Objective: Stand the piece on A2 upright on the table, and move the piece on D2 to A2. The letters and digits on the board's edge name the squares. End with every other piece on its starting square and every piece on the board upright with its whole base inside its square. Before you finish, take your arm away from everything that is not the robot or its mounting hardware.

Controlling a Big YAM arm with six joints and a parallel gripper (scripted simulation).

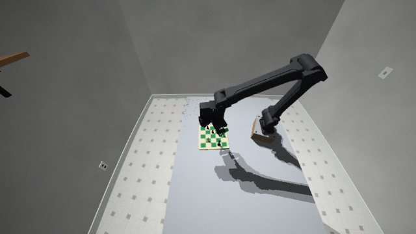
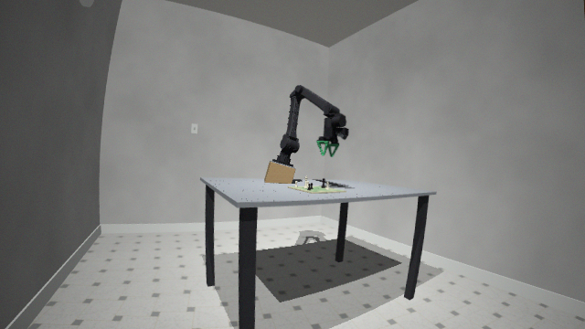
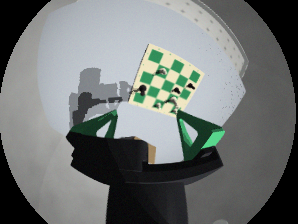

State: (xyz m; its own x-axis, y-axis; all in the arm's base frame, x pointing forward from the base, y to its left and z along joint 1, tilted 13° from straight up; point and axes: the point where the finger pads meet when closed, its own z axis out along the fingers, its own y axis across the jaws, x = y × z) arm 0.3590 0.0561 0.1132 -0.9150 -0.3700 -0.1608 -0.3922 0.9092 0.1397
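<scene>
The green and cream board (image 1: 199,147) (image 2: 338,191) (image 3: 151,48) lies on the table with several chess pieces on it. A large black piece (image 1: 219,143) (image 2: 324,183) (image 3: 142,90) stands near one edge. Two smaller black pieces stand on other squares, one black piece (image 1: 208,127) (image 3: 190,86) near a corner and another black piece (image 1: 212,132) (image 3: 176,90) further in. A white piece (image 1: 208,140) (image 3: 161,72) stands apart from several white pieces at another edge. The square labels are too small to read. My gripper (image 2: 328,155) (image 3: 147,113) is open and empty, high above the board.
The arm's wooden base block (image 1: 263,140) (image 2: 280,173) stands on the table (image 1: 195,195) (image 2: 256,196) beside the board. The arm's shadow falls on the table next to the board. Small dark specks dot one end of the table.
</scene>
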